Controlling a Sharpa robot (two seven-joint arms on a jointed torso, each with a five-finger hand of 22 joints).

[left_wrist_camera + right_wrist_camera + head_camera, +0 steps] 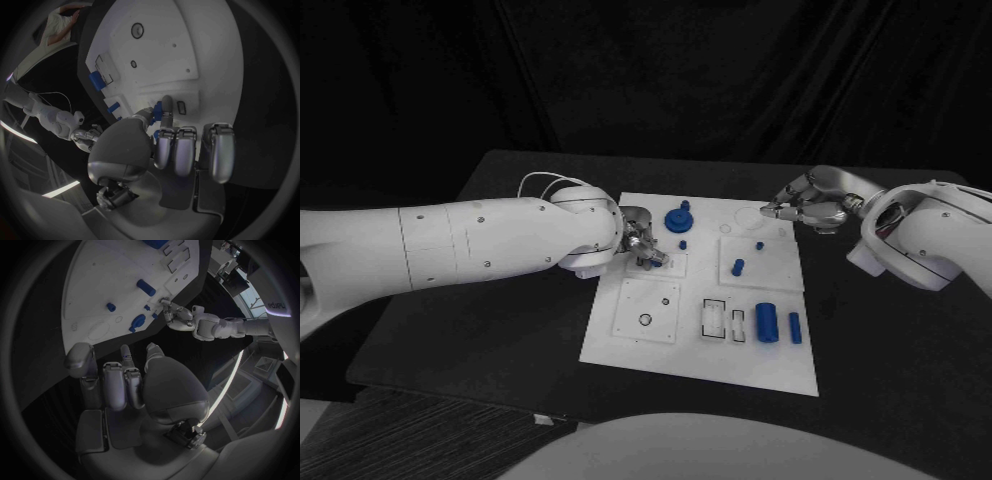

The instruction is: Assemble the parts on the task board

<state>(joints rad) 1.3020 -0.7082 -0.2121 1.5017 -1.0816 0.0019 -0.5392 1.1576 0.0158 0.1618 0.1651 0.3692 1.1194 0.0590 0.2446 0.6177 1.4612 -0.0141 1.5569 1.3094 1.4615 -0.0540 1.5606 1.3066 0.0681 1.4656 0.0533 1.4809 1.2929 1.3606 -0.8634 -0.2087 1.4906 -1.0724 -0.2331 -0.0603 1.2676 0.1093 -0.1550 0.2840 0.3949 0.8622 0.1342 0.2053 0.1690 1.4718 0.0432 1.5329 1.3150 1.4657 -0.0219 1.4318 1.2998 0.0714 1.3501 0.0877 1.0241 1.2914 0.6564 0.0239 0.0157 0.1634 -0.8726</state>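
Observation:
The white task board (708, 345) lies mid-table. My left hand (639, 245) is at its left edge, thumb and a finger pinching a small blue part (167, 107) low over the board (181, 50). A blue knob-shaped part (679, 220) stands just beyond that hand. Two small blue pegs (759, 245) (737, 267) stand further right. A thick blue cylinder (766, 322) and a thinner one (795, 328) lie near the front right. My right hand (805, 210) hovers at the board's far right corner, fingers (114, 382) curled in with nothing seen in them.
Rectangular slots (715, 318) and a round hole (645, 320) mark the board's near half. Black table (488, 330) surrounds the board, with free room at the front left. A thin white cable (548, 180) loops over my left wrist.

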